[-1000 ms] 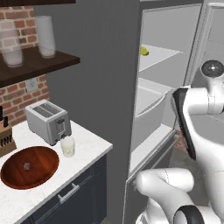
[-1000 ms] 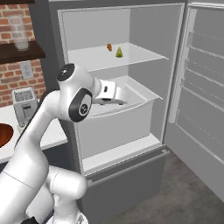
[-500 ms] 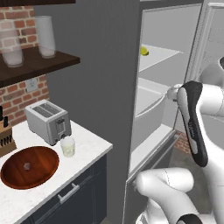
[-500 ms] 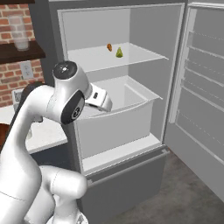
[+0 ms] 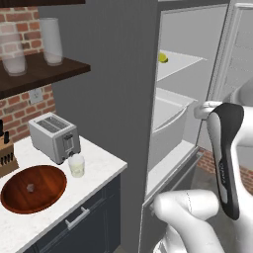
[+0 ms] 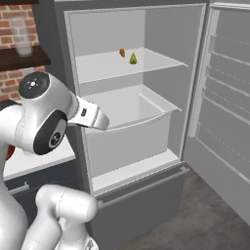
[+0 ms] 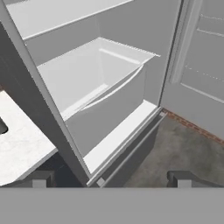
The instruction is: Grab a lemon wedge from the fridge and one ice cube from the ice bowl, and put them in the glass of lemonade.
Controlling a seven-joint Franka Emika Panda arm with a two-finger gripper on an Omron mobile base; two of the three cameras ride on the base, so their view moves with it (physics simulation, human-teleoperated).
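Fridge (image 6: 146, 122) open; the lemon wedge (image 6: 133, 59) lies on its upper shelf, just beside a small orange lump (image 6: 122, 52); the gripper (image 7: 109, 179), fingers apart and seemingly empty, faces the drawer below; it should rise, approaching the wedge squarely, avoiding the lump.

I see the fridge (image 6: 146, 122) open right of the counter (image 5: 106, 165), the lemon wedge (image 6: 133, 59) on its shelf beside an orange lump (image 6: 122, 52), and the glass of lemonade (image 5: 76, 165) between toaster (image 5: 54, 137) and ice bowl (image 5: 33, 188).
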